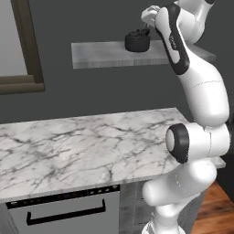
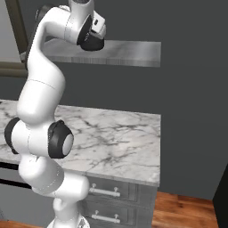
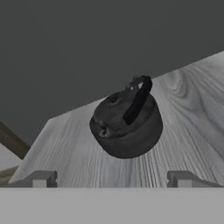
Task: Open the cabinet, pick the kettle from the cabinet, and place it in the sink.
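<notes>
The kettle [image 1: 137,40] is small, squat and matte black, with an arched handle. It stands upright on the cabinet's grey wood-grain shelf [image 1: 100,54], high on the dark wall. In the hand view the kettle [image 3: 127,122] sits dead centre, a short way beyond my gripper [image 3: 113,179]. The fingertips [image 3: 41,179] stand wide apart with nothing between them. From the left base view the gripper [image 1: 148,17] hovers just right of the kettle and slightly above it, not touching. The sink is out of view.
A white marble counter [image 1: 82,146] runs below the shelf, with its right end [image 2: 156,147] near a dark wall. A brown window frame [image 1: 27,50] is at the left. A dishwasher handle [image 1: 66,215] and drawers [image 2: 107,193] sit under the counter.
</notes>
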